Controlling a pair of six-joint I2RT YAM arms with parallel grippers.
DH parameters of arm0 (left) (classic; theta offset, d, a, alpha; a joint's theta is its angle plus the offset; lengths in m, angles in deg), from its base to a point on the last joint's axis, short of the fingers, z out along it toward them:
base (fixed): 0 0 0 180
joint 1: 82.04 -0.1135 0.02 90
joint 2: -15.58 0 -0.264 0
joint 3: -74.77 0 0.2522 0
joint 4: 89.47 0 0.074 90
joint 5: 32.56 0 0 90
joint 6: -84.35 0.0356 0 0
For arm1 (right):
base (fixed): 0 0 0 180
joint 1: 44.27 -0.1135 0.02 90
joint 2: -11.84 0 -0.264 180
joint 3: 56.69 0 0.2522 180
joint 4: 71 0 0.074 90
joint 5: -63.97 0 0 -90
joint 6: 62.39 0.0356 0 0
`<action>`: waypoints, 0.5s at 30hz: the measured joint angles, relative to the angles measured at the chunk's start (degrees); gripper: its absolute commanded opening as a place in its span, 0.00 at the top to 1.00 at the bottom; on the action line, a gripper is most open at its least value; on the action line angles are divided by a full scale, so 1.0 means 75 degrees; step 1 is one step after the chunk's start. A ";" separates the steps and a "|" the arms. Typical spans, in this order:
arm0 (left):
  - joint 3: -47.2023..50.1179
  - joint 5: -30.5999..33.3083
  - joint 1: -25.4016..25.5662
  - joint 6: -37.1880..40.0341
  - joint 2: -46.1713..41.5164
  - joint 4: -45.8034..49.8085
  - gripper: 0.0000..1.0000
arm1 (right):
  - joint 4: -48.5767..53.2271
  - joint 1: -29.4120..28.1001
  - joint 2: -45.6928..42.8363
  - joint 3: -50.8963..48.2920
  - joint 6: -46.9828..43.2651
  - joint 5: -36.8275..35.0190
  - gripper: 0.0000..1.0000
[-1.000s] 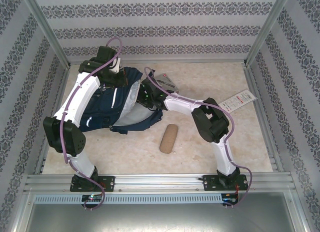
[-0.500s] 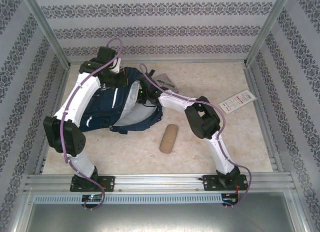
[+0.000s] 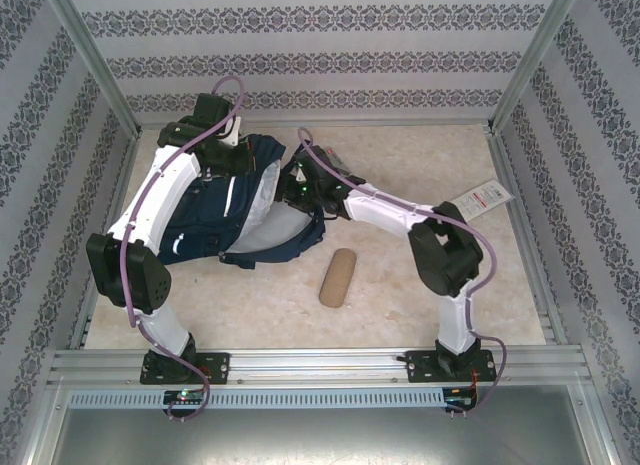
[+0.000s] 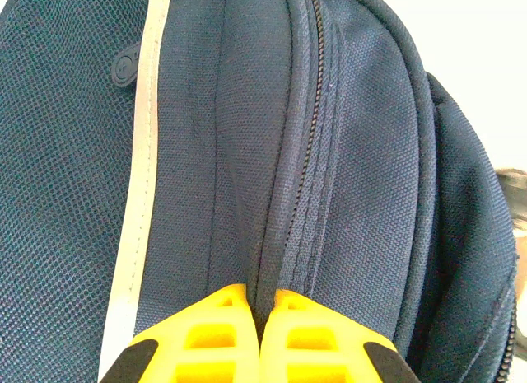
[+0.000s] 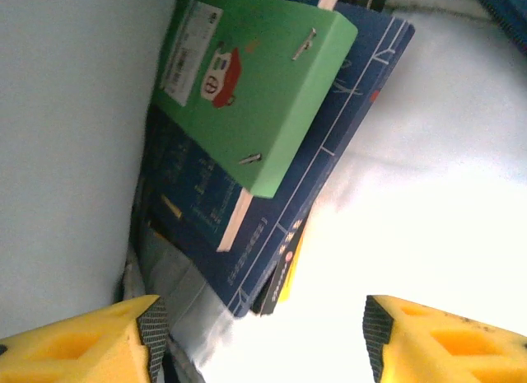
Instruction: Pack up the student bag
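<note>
One student bag (image 3: pixel 210 225), one green book (image 5: pixel 247 86), one blue book (image 5: pixel 198 226)

From my overhead feed I see the left gripper (image 3: pixel 228 157) down on the student bag (image 3: pixel 215 220) and the right gripper (image 3: pixel 297 188) at the bag's pale open mouth. A tan roll (image 3: pixel 338 277) lies nearer me than that gripper, and a white leaflet (image 3: pixel 477 200) lies well to its right.

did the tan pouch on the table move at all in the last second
No. The tan pouch lies at the same spot and angle as before, with the same gap to the front rail and to the student bag.
</note>
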 measured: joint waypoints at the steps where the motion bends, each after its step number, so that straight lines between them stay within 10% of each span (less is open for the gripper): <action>1: 0.0000 0.0000 0.0000 0.0000 0.0000 -0.0003 1.00 | 0.0163 0.0029 -0.0207 -0.0076 -0.0198 -0.0090 0.29; 15: 0.0114 -0.0119 -0.0044 0.0003 -0.0076 -0.0058 1.00 | 0.2069 0.1139 -0.1137 -0.0274 -0.4016 -0.1894 0.02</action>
